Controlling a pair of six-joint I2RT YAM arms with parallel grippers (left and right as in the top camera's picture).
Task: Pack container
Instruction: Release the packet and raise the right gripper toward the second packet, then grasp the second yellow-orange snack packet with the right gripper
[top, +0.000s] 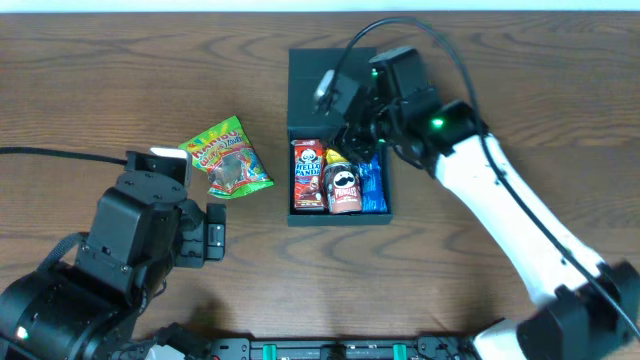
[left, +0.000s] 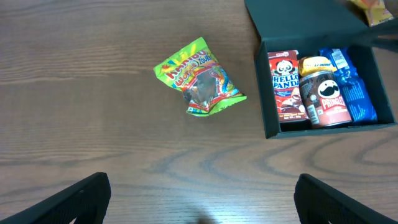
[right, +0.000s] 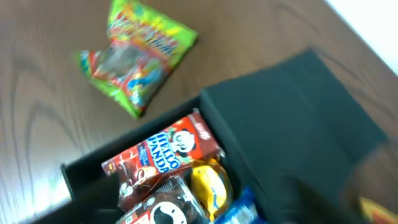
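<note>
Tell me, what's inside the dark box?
Inside the box are a red Hello Panda carton, a small Pringles can, a blue packet and something yellow tucked by the can. Whatever lies beneath them is covered.

The table (top: 120, 80) is dark brown wood with a streaky grain running along its length. Three things lie directly on it. Near the middle stands the container (top: 312, 95), a matte dark box resting flat, its hinged lid folded open and lying on the table on the far side. To its left, close by but not touching, lies a crumpled green sweet packet (top: 226, 155) with red and yellow print, flat and slightly askew.
</note>
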